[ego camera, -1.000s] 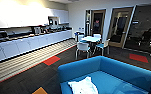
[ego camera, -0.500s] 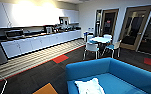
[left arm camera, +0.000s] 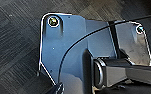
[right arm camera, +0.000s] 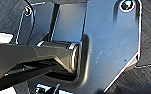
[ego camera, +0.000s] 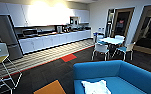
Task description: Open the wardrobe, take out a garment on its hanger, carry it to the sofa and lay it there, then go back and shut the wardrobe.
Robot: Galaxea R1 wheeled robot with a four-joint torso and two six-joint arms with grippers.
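A long run of white kitchen cabinets [ego camera: 53, 40] with a dark counter lines the far wall, wall cupboards above it under a bright glare. A tall grey fridge [ego camera: 6, 35] stands at the near end of that run. In front of the counter lies a band of pale striped flooring, edged by a red line and a red floor patch [ego camera: 68, 57]; the rest is dark carpet [ego camera: 46, 72], which also shows in both wrist views beneath the robot's own dark plates.

The sofa [ego camera: 131, 75] — bright blue, low-backed — fills the lower right of the head view. On its seat lies the garment [ego camera: 96, 87], a crumpled white shirt, resting flat near the front edge; its hanger cannot be made out. Beyond the sofa, a small white table [ego camera: 112, 40] stands with white-and-blue chairs [ego camera: 101, 48] around it, near wood-framed glass doors [ego camera: 121, 23]. At the left edge is a white wire-legged stool [ego camera: 1, 67], and an orange floor patch [ego camera: 49, 88] sits just beside the sofa.

Whether either gripper's fingers are apart or together I cannot tell.
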